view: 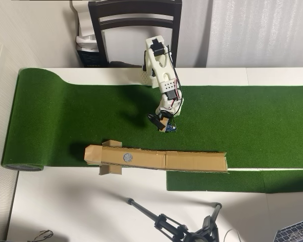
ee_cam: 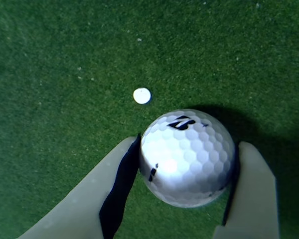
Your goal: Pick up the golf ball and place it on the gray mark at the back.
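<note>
Down in the wrist view, the white dimpled golf ball [ee_cam: 187, 157] fills the lower centre of the frame, and the pale two-finger gripper [ee_cam: 185, 160] has its black-padded fingers [ee_cam: 123, 179] pressed against both flanks. The claw is clamped on the ball, at or just above the green artificial turf mat [ee_cam: 55, 64]. A small white round dot [ee_cam: 142, 95] lies on the turf just above the ball, apart from it.

That ball looks hard, smooth and light, so it should not deform, but a round, slick shell could squirt out if squeezed off-centre. The grip across the widest part, as here, looks like the right place.

In the overhead view, the white robot arm [view: 161, 75] reaches down at centre frame; the ball itself is hidden under the arm. Below it, the long brown cardboard channel [view: 192, 161] runs across the mat's lower edge, with the round gray mark [view: 127, 157] towards its left end. The channel's side walls stand between ball and mark, so the carry likely needs height. A black tripod [view: 166, 222] sits bottom centre, a dark wooden chair [view: 134, 20] at top, both well apart.
</note>
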Tool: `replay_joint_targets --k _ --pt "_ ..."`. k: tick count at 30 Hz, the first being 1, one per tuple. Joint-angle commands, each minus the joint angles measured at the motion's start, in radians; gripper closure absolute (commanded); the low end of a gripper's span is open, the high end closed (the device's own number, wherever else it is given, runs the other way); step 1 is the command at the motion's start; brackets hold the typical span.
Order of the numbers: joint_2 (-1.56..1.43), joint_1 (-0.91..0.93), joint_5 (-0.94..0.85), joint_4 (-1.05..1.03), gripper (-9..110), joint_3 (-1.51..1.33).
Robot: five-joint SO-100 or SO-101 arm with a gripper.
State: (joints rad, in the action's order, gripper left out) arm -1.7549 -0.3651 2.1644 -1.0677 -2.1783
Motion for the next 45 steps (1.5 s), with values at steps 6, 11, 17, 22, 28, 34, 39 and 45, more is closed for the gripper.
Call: replay_joint_targets --k 6,11,17,22,28,34,39,45 --pt "-0.026 0.069 -0.002 0.000 88 0.255" --pt "-0.015 0.080 -0.008 -0.095 88 0.469" --pt "-0.012 0.115 -0.057 -0.206 88 0.724" --pt "0.006 0.224 -0.247 -0.173 88 0.815" --pt "0.179 0.348 -0.453 -0.061 88 0.962" --pt "0.339 0.400 -0.537 -0.055 88 1.147" --pt "0.417 0.434 -0.543 -0.055 88 1.252" --pt "0.446 0.442 -0.545 -0.054 88 1.281"
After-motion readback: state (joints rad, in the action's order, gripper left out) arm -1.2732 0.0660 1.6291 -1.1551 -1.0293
